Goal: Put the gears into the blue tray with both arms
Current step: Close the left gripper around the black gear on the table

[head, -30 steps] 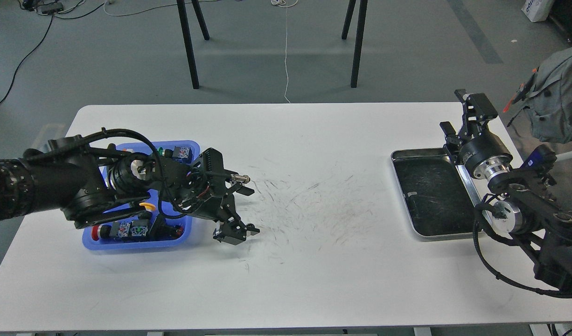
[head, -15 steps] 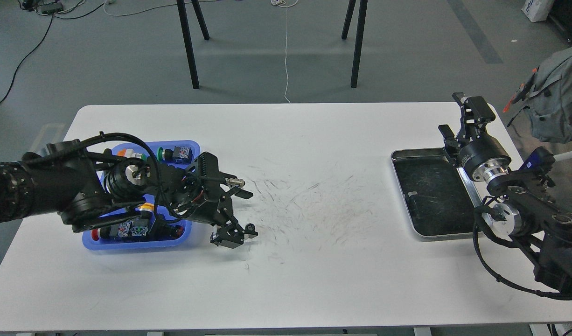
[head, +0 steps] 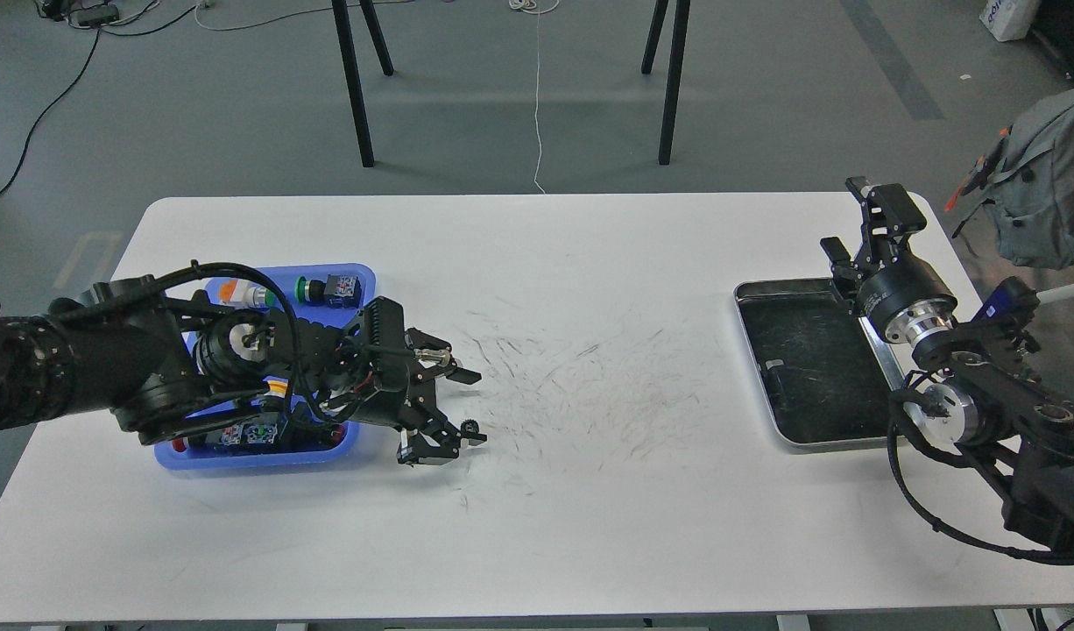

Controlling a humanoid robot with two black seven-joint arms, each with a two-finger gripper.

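Compared with the earlier frames, the left gripper has stayed about where it was by the blue tray at the left of the frame, and the right gripper has hardly moved either. Push-button switches with coloured caps lie in the tray; the left arm crosses over the tray's middle and hides most of its contents. A silver metal tray with a dark inside sits at the right of the white table, whose centre bears dark scuff marks. One small gear shows at the tip of the left gripper's lower finger, just right of the blue tray; whether it touches the table cannot be told. Left fingers stand spread apart, upper one near frame centre-left, lower one below it. Right gripper points up-frame above the metal tray's far right corner; its fingers are spread wide open. A grey bag hangs at the right edge, partly cut off.
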